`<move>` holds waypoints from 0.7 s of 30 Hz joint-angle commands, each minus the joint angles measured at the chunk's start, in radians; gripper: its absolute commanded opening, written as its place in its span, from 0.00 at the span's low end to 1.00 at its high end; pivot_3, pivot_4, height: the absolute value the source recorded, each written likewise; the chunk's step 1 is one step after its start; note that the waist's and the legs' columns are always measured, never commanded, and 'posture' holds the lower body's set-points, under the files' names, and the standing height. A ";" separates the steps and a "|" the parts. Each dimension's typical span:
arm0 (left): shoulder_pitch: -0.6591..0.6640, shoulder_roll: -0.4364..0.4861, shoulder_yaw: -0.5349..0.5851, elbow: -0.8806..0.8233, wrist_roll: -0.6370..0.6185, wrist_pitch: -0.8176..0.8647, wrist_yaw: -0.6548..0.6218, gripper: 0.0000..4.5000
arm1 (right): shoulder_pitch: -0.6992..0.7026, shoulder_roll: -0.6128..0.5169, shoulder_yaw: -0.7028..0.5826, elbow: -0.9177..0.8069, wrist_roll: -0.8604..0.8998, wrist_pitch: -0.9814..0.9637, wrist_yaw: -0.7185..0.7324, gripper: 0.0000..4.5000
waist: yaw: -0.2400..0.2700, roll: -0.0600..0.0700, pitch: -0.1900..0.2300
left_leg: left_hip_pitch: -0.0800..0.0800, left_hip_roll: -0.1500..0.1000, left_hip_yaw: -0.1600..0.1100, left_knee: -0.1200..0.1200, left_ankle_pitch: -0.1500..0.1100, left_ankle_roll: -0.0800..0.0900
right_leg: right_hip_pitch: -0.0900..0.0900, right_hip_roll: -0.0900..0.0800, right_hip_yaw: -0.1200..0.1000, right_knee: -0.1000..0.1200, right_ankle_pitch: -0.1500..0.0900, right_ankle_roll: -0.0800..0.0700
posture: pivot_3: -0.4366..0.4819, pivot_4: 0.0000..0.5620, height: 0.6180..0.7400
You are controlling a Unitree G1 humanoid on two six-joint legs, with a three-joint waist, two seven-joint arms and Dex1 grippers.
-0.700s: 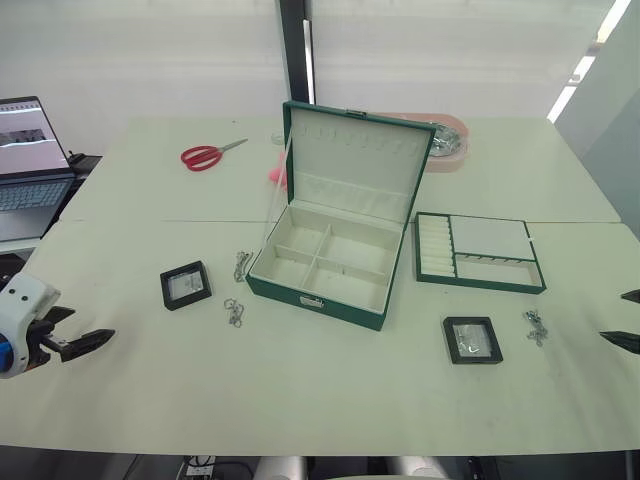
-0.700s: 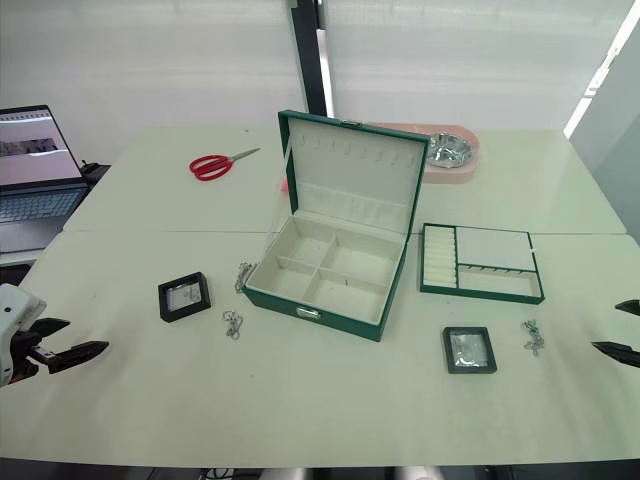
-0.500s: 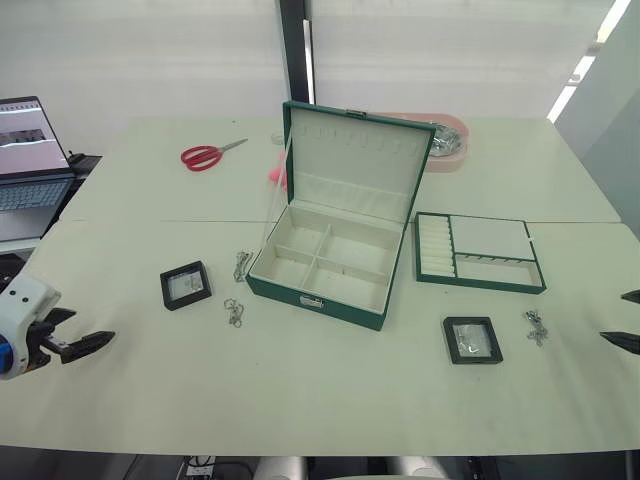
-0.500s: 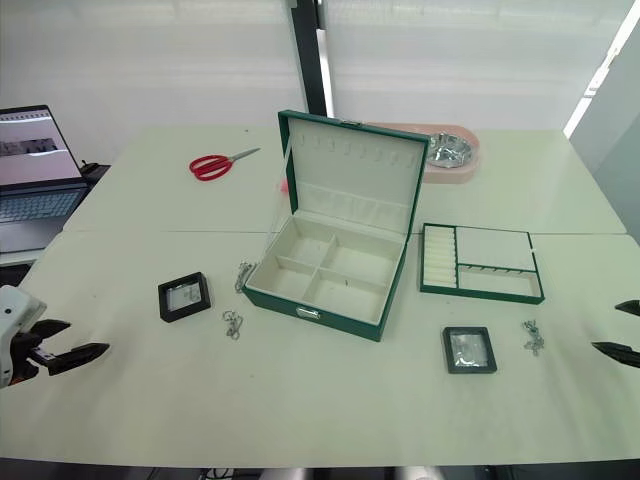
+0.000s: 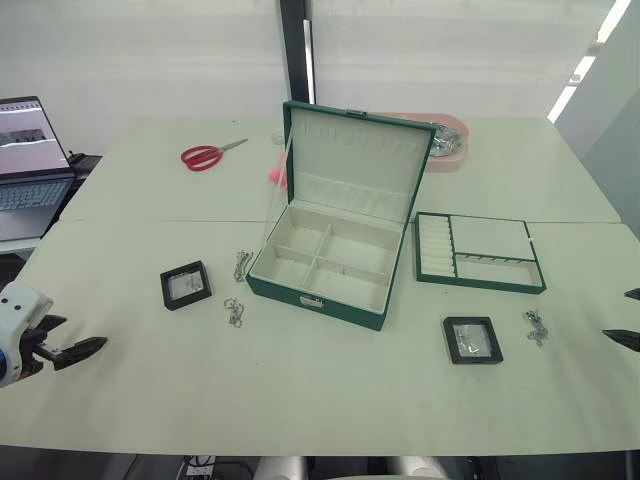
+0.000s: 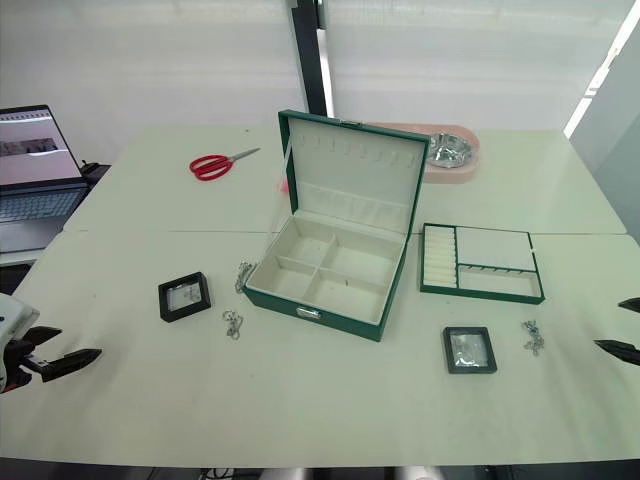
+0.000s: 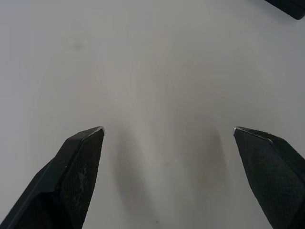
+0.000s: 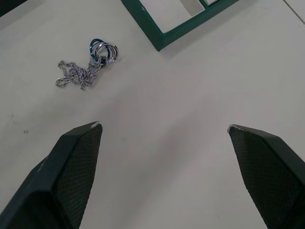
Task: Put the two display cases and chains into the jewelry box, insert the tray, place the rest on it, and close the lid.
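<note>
The jewelry box (image 5: pixel 325 272) stands open mid-table, its lid (image 5: pixel 356 165) upright, and its four cream compartments look bare. The green tray (image 5: pixel 478 252) lies to its right. One display case (image 5: pixel 185 285) rests left of the box, the other display case (image 5: pixel 472 339) at front right. Two chains (image 5: pixel 240 264) (image 5: pixel 234 312) lie by the box's left side. A third chain (image 8: pixel 86 71) lies right of the front-right case. My left gripper (image 5: pixel 80 333) hovers open at the near left edge, a short way from the left case. My right gripper (image 5: pixel 622 315) is open beside that third chain.
Red scissors (image 5: pixel 205 155) lie at the back left, and a laptop (image 5: pixel 30 165) stands off the table's left end. A pink dish (image 5: pixel 447 140) holding something silver sits behind the box. A small pink object (image 5: pixel 272 175) shows just behind the lid's left edge.
My left gripper has drawn back a little toward the near left corner. The right gripper has barely moved. Nothing on the table has moved.
</note>
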 commanded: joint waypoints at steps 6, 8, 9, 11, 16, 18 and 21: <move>-0.048 0.005 0.035 0.033 -0.047 0.013 -0.004 1.00 | -0.001 -0.016 -0.036 0.026 0.002 -0.026 -0.010 0.99 | 0.000 0.000 0.000 | 0.000 0.000 0.000 0.000 0.000 0.000 | 0.000 0.000 0.000 0.000 0.000 0.000 | 0.48 0.27 1.00; -0.053 0.008 0.032 0.038 -0.048 0.018 0.001 1.00 | -0.001 -0.014 -0.039 0.032 -0.001 -0.031 -0.022 0.99 | 0.000 0.000 0.000 | 0.000 0.000 0.000 0.000 0.000 0.000 | 0.000 0.000 0.000 0.000 0.000 0.000 | 0.48 0.27 1.00; -0.055 0.009 0.031 0.040 -0.048 0.019 0.002 1.00 | -0.001 -0.011 -0.041 0.031 0.001 -0.026 -0.029 0.99 | 0.000 0.000 0.000 | 0.000 0.000 0.000 0.000 0.000 0.000 | 0.000 0.000 0.000 0.000 0.000 0.000 | 0.48 0.27 1.00; -0.063 0.012 0.024 0.037 -0.049 0.031 0.003 1.00 | 0.005 -0.001 -0.048 0.020 0.010 -0.009 -0.042 0.99 | 0.000 0.000 0.000 | 0.000 0.000 0.000 0.000 0.000 0.000 | 0.000 0.000 0.000 0.000 0.000 0.000 | 0.48 0.27 1.00; -0.105 0.012 0.012 0.009 -0.055 0.069 0.004 1.00 | 0.043 0.027 -0.082 -0.036 0.024 0.033 -0.078 0.99 | 0.000 0.000 0.000 | -0.001 0.000 0.000 0.000 0.000 0.000 | 0.000 0.000 0.000 0.000 0.000 0.000 | 0.48 0.27 1.00; -0.114 0.015 0.009 0.004 -0.052 0.074 0.000 1.00 | 0.065 0.037 -0.107 -0.061 0.030 0.052 -0.088 0.99 | 0.001 0.000 0.000 | -0.001 0.000 0.000 0.000 0.000 0.000 | -0.001 0.000 0.000 0.000 0.000 0.000 | 0.48 0.27 1.00; -0.121 0.020 0.010 0.011 -0.048 0.074 -0.008 1.00 | 0.117 0.049 -0.149 -0.095 0.031 0.064 -0.091 0.99 | 0.001 0.000 0.000 | -0.001 0.000 0.000 0.000 0.000 0.000 | -0.001 0.000 0.000 0.000 0.000 0.000 | 0.48 0.27 1.00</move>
